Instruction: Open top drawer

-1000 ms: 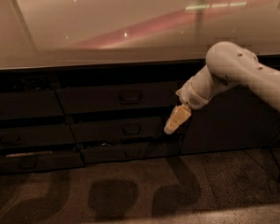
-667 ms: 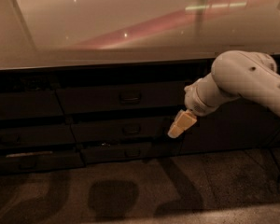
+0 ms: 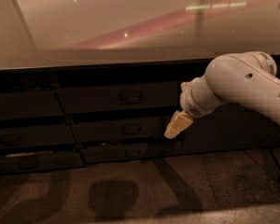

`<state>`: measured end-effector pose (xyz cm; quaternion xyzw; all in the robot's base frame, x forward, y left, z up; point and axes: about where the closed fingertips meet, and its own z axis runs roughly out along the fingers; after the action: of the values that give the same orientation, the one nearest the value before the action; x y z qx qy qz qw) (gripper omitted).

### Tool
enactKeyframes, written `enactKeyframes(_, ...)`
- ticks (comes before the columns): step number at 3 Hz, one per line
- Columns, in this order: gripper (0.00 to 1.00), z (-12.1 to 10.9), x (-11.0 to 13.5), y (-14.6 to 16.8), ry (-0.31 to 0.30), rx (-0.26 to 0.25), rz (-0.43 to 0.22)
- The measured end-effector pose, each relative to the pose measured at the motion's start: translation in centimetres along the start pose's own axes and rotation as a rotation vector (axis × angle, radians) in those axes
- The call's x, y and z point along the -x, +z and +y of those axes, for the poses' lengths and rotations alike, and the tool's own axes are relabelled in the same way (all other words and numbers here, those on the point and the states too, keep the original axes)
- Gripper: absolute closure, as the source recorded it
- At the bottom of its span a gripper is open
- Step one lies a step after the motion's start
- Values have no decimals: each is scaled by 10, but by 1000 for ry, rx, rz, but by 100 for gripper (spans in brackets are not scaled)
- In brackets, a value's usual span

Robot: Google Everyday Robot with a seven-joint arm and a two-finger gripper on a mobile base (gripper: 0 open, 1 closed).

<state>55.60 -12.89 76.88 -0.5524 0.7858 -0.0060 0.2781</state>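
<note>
Under the countertop (image 3: 107, 31), top drawer (image 3: 116, 98) runs left-right, jaws below right end.

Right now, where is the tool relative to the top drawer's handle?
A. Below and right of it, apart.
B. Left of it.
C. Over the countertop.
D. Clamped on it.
A: the tool sits below-right of the handle of the top drawer, clear of it.

one camera is looking down from above counter height, facing the cabinet front head-on at mid range. countertop (image 3: 107, 31) is filling the 12 o'clock half, top drawer (image 3: 98, 99) is sitting near centre, gripper (image 3: 178, 125) is hanging at 4 o'clock, arm (image 3: 242, 85) is showing at 3 o'clock.
</note>
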Motion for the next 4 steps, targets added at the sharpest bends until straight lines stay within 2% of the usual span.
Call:
enactKeyframes(1, 0, -14, 1, 9, 13, 16, 41)
enactKeyframes(2, 0, -78, -7, 38, 75, -43, 198)
enactKeyframes(3, 0, -112, -8, 51, 80, -97, 299)
enactKeyframes(4, 0, -112, -8, 52, 81, -96, 300)
